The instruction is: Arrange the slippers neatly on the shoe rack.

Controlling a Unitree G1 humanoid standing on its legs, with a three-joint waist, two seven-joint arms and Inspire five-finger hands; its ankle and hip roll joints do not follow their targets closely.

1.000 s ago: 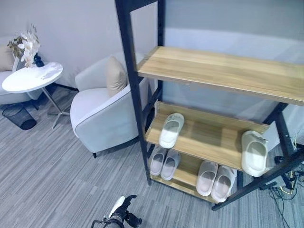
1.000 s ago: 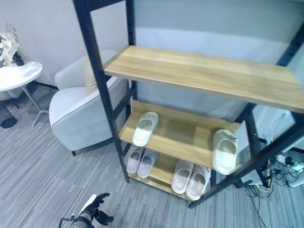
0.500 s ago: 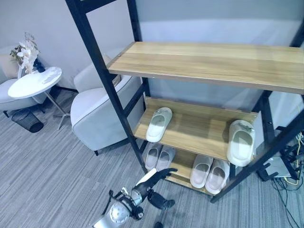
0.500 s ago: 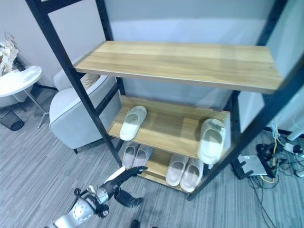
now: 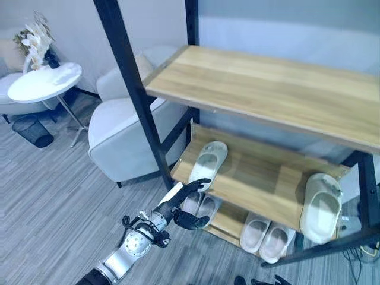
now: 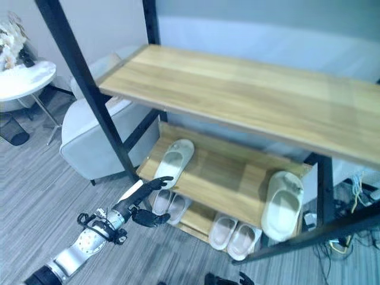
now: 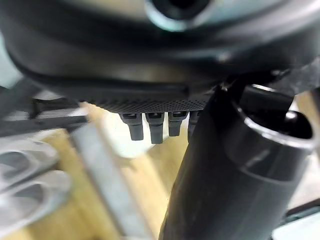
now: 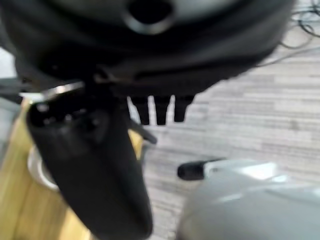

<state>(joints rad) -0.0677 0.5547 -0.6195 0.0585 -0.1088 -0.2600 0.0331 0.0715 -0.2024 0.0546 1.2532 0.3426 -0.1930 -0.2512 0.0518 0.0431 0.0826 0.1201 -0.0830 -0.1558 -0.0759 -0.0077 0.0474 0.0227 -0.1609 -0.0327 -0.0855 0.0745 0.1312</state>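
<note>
Slippers, 1 (image 5: 207, 164) lying at middle shelf's left end, left hand (image 5: 181, 200) open, fingertips near it, black rack post (image 5: 139, 98) beside, armchair (image 5: 122, 133) and round table (image 5: 43, 84) behind, right hand (image 8: 100, 165) with fingers relaxed.

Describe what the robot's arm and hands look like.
The left arm is silver-grey metal with rounded, disc-like joint housings and thin black cables looped at the wrist. The left hand is dark, with slim black fingers and a long white cover along one edge. Up close, the palm has a fine dotted texture. The right hand is equally dark, with a thick cylindrical thumb.
</note>
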